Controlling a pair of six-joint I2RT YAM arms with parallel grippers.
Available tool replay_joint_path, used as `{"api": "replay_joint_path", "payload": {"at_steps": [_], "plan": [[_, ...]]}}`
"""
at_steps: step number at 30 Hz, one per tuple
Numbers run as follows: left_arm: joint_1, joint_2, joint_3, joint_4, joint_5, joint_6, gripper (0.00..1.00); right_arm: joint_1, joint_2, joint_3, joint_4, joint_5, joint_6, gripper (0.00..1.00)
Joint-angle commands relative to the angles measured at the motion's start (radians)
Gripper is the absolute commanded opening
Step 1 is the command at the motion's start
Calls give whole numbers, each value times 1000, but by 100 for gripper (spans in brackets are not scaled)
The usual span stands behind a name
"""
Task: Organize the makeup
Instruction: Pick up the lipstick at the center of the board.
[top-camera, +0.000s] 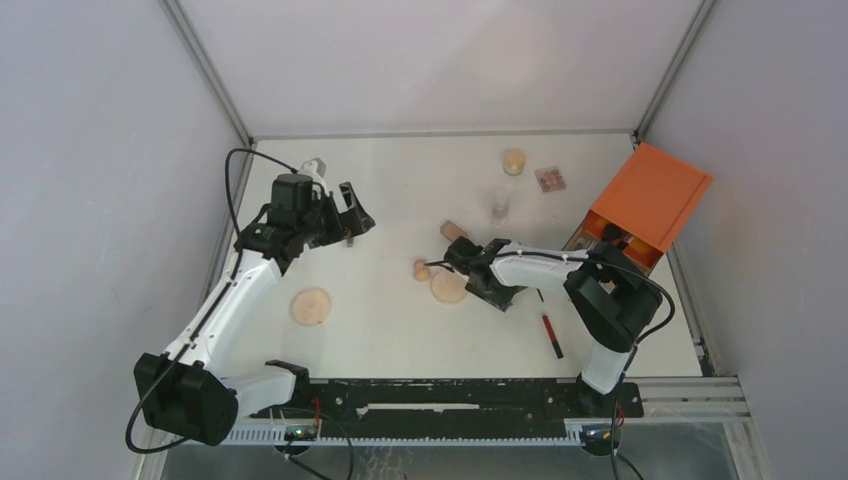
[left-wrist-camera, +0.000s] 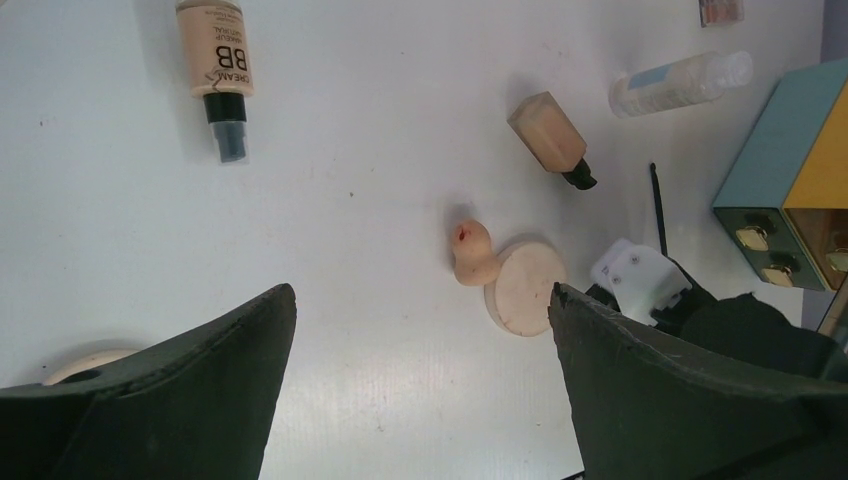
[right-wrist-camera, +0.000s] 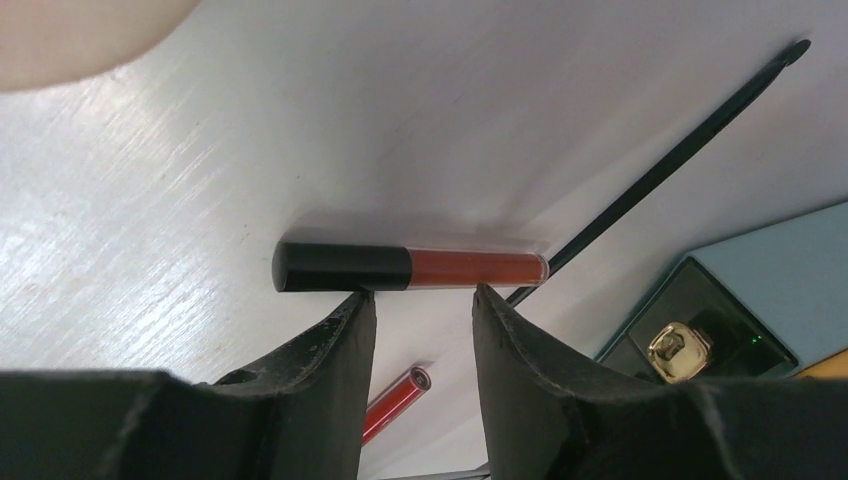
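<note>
Hanging narrowly parted and empty just beside the red lip-gloss tube (right-wrist-camera: 410, 267) on the tabletop (right-wrist-camera: 150, 200), the right pincer (right-wrist-camera: 420, 300) risks shoving it away: its gap runs along the tube's length, not across.

The words "BB CREAM" stand on the peach tube (left-wrist-camera: 213, 45) lying well ahead of the left tool (left-wrist-camera: 420, 290); nothing else is legible.

White table (top-camera: 400, 200); tan disc (top-camera: 310, 306), sponge (left-wrist-camera: 472, 258), peach bottle (left-wrist-camera: 547, 132), red pencil (top-camera: 551, 335), orange-topped box (top-camera: 645, 205)
</note>
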Motion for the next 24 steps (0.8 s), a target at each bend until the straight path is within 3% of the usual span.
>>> {"api": "replay_joint_path", "payload": {"at_steps": [1, 18, 24], "plan": [[5, -2, 4, 34, 12, -13, 100, -21, 62, 39, 58, -106, -36, 49], [6, -23, -2, 16, -30, -10, 100, -41, 61, 140, 156, -95, -153, 55], [7, -18, 1, 14, -27, -10, 100, -97, 144, 218, 126, -150, -167, 56]]}}
